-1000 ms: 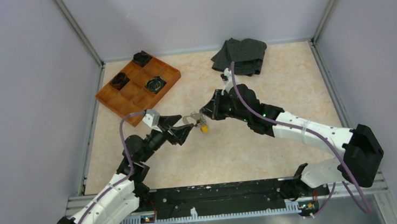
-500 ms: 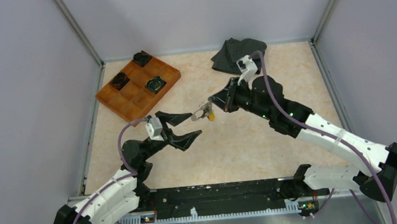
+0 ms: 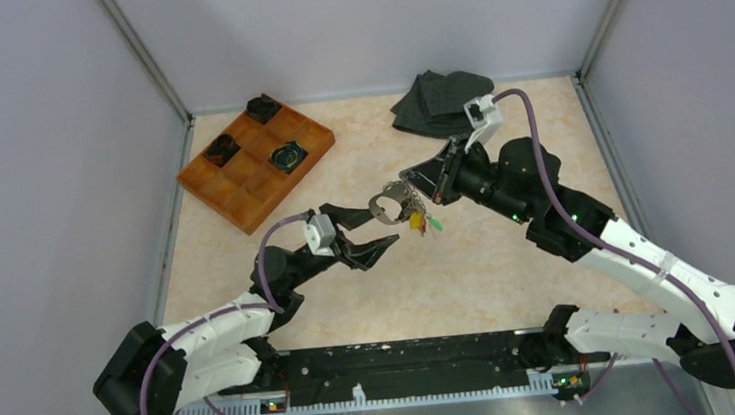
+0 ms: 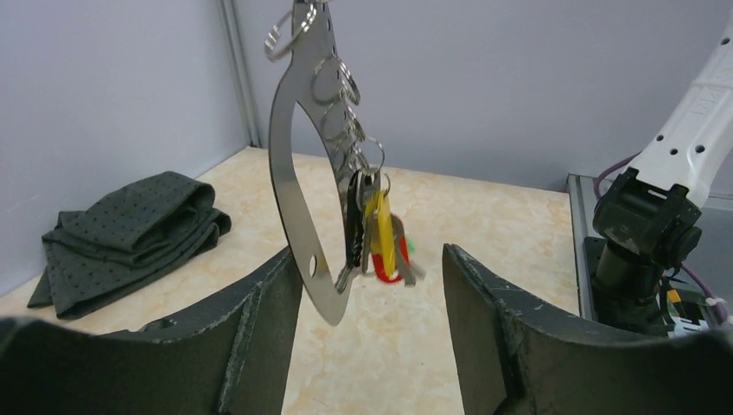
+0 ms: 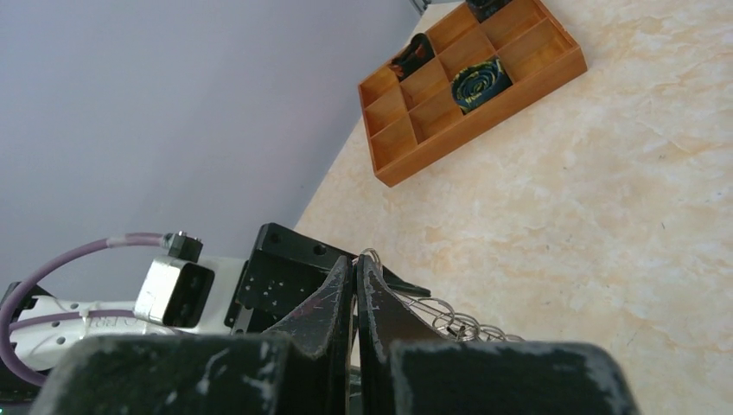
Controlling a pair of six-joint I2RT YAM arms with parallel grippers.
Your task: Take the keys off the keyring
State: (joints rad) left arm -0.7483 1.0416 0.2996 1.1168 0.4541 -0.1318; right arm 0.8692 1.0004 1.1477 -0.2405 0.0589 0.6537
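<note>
Dangling: one keyring [image 4: 278,164], several keys [image 4: 380,235].

Overhead camera looks down on the table [image 3: 509,265]; both close wrist cameras share the keyring [image 4: 327,298].

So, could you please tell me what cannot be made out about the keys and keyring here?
Where the right fingers grip the keyring: cut off by the top edge in the left wrist view, covered by those fingers in the right wrist view.
How many keys: they overlap in the left wrist view, too small in the top view.
Keys in the right wrist view: hidden behind the fingers.
</note>
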